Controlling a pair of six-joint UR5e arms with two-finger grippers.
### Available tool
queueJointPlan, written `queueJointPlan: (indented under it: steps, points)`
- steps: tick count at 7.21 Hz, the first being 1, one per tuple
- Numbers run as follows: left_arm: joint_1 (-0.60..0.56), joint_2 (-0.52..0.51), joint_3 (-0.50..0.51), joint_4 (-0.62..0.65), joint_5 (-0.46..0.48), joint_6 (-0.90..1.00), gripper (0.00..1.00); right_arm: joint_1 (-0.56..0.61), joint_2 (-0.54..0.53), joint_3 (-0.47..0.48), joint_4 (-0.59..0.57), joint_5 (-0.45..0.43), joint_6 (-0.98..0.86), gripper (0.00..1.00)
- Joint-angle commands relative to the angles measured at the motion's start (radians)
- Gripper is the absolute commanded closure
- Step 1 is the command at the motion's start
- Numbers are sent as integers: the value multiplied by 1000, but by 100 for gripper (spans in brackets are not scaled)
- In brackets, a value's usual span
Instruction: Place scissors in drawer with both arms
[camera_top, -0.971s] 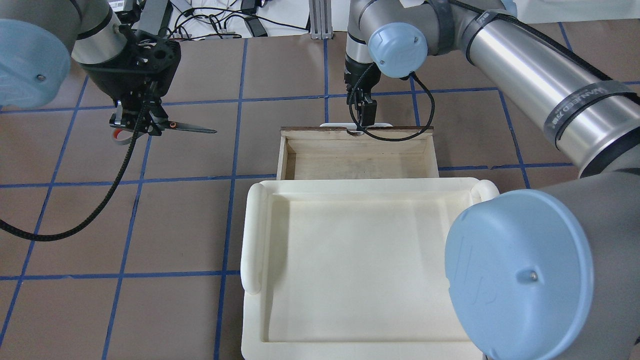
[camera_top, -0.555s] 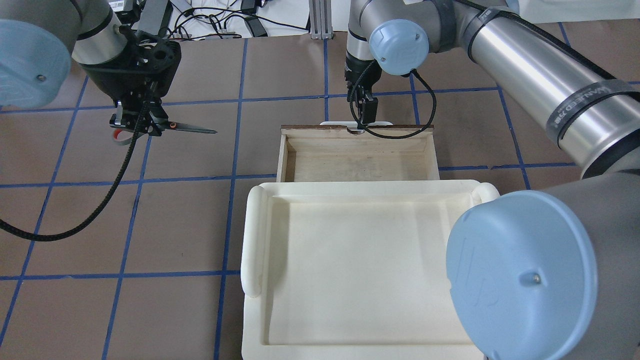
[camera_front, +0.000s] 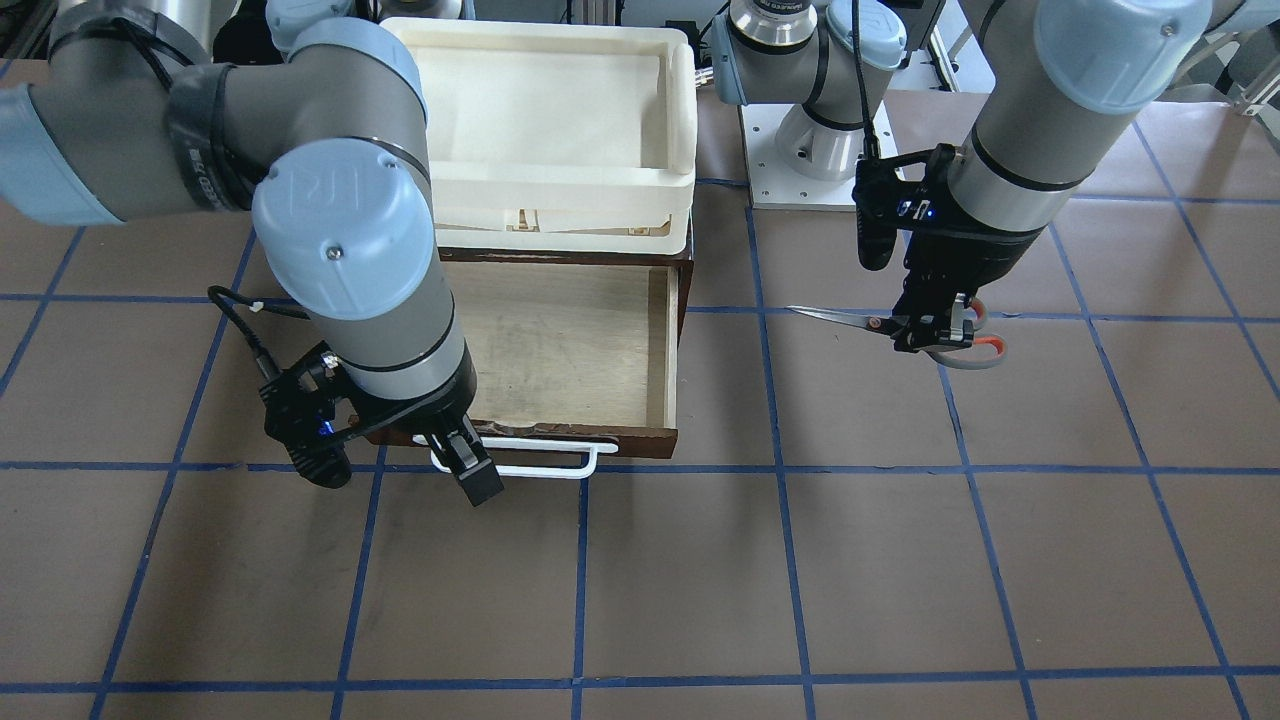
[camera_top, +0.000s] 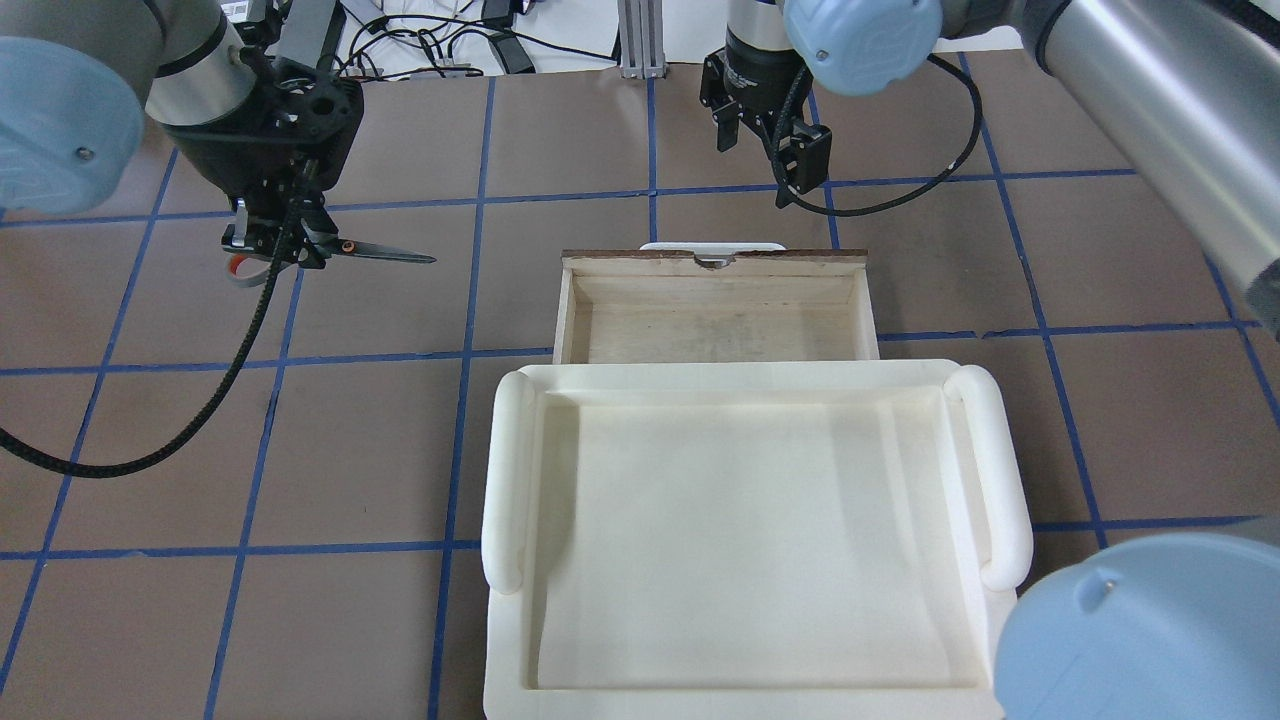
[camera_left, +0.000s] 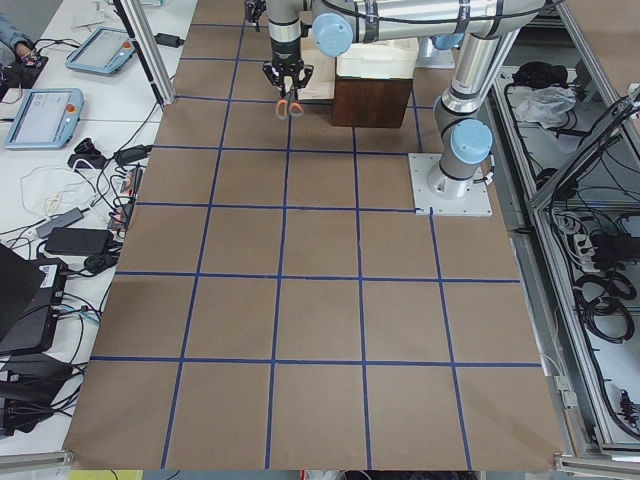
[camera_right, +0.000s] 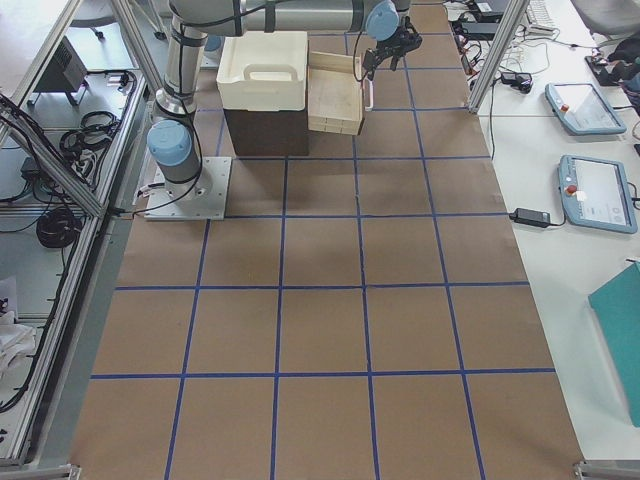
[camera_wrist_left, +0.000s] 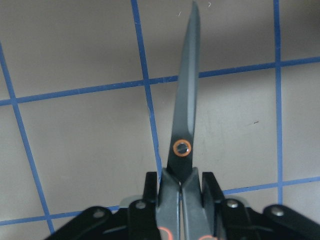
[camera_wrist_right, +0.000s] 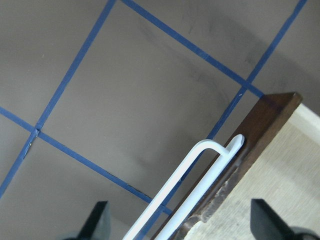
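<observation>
Overhead exterior: scissors (camera_top: 375, 255) long axis level, tip toward drawer (camera_top: 620, 258).

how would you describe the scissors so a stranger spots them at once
Start at the cream-white tray and the open wooden drawer beyond it. Off to the drawer's left in the overhead view, the left gripper holds the scissors: the only thing with silver blades and orange-red handle loops.

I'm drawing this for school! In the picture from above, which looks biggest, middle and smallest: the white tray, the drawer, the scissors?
Biggest: the white tray.
Middle: the drawer, though the tray hides part of it.
Smallest: the scissors, held in the left gripper.
</observation>
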Motion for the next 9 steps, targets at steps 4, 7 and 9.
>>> queueJointPlan:
  steps: [4,7,9]
  points:
    - [-350,-63,16,79,-16,-332,100,-134,-209,79,4,-26,-803,0]
    - [-454,-135,27,159,-65,-507,100,-167,-264,82,79,11,-905,0]
    - [-464,-197,103,150,-62,-529,100,-222,-272,82,96,11,-991,0]
